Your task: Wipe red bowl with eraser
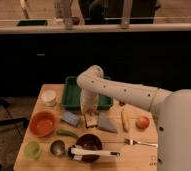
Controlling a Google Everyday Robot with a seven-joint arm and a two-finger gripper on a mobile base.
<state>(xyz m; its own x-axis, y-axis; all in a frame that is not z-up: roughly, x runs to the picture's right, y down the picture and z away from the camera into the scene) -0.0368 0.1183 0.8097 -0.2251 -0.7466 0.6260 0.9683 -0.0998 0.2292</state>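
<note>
Camera view has the gripper (pixel 91 119) hanging near the middle of the table (pixel 139 150), its jaws shut, above the tan eraser (pixel 91 120), between the blue-grey pad (pixel 70 118) and the grey triangular piece (pixel 107 123). Off to the left sits the red bowl (pixel 42 123), with that pad lying in between. My worry: a low sideways carry could snag the pad or the green vegetable (pixel 67 133), or a weak hold could drop the eraser short
</note>
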